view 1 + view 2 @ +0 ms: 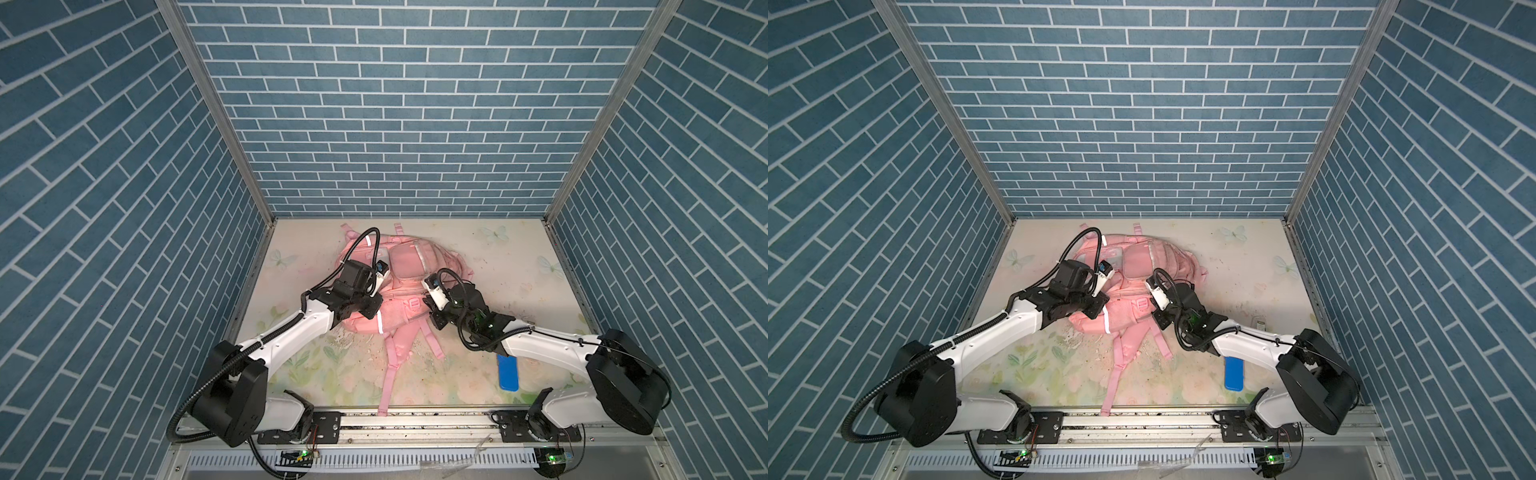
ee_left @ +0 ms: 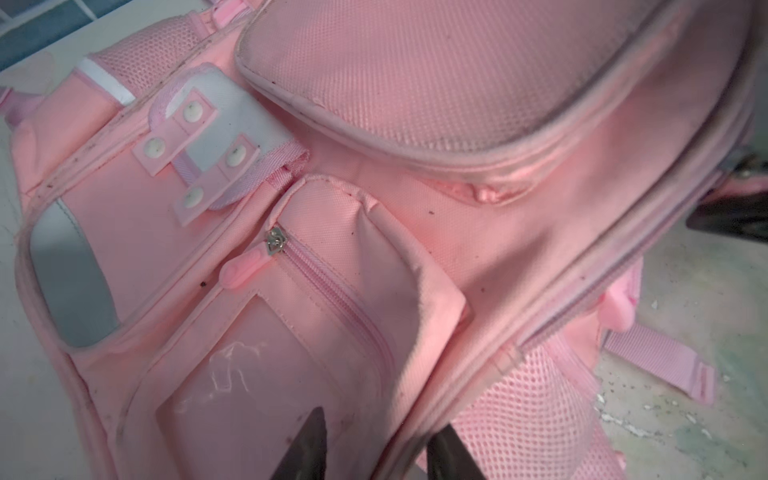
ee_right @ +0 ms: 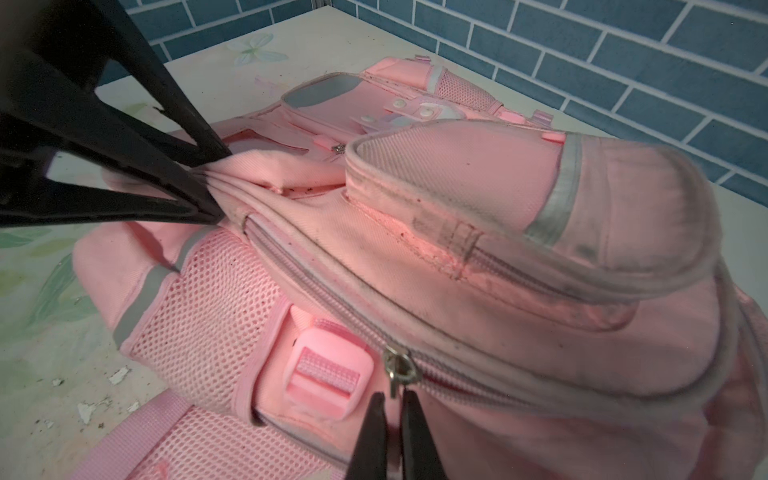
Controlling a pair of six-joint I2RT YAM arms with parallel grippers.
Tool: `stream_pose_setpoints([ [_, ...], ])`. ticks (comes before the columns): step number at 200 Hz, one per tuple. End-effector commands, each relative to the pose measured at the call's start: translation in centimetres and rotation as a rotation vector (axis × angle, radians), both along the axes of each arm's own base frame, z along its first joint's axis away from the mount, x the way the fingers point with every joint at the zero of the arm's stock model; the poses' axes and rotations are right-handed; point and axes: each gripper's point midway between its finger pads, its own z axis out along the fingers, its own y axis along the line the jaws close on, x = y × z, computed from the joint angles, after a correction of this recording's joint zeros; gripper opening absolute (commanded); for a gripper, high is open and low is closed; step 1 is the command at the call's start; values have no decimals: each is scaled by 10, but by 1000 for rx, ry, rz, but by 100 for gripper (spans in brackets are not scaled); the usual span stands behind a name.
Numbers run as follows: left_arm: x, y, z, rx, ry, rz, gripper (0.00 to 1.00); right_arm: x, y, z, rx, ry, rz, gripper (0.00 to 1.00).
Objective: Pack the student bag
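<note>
The student bag (image 1: 399,266) (image 1: 1133,266) lies on the floral table top between both arms, a pink backpack with its front pockets facing up. My left gripper (image 2: 382,419) (image 3: 220,187) is at its near left side (image 1: 372,309). Its jaws stand apart around a raised fold of the bag's seam, and one finger is clear of the fold. My right gripper (image 3: 392,395) (image 1: 434,318) is shut on the metal zipper pull (image 3: 395,376) of the main compartment zip (image 3: 519,386), next to a pink strap buckle (image 3: 328,374). That zip looks closed.
A flat blue item (image 1: 508,376) (image 1: 1233,374) lies on the table under the right arm. The bag's straps (image 1: 386,386) trail to the table's front edge. Crumbs and flakes (image 1: 345,338) are scattered near the bag. Blue brick walls enclose three sides.
</note>
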Motion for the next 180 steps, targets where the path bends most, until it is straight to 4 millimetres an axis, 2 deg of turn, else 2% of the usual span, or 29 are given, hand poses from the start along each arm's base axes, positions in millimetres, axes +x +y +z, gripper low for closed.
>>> stream_pose_setpoints([
  [1, 11, -9, 29, -264, 46, 217, 48, 0, 4, 9, 34, -3, -11, 0],
  [12, 6, -9, 31, -404, 134, 355, 48, 0, 3, 10, 37, -9, -13, 0],
  [37, -13, -22, 40, -736, 257, 526, 51, -2, 2, 10, 44, -10, -8, 0],
  [49, -19, -22, 45, -841, 261, 612, 61, -3, 4, 10, 43, -11, 2, 0],
  [57, -24, -20, 46, -885, 266, 681, 64, -4, 4, 9, 39, -11, 7, 0],
  [83, -32, -15, 44, -976, 272, 827, 69, -7, 8, 7, 29, -13, 29, 0],
  [126, -45, -20, 18, -1096, 364, 994, 71, -17, 11, 8, 26, -33, 74, 0],
  [180, -51, -25, 19, -1142, 321, 1089, 71, -28, 16, 10, 26, -64, 124, 0],
])
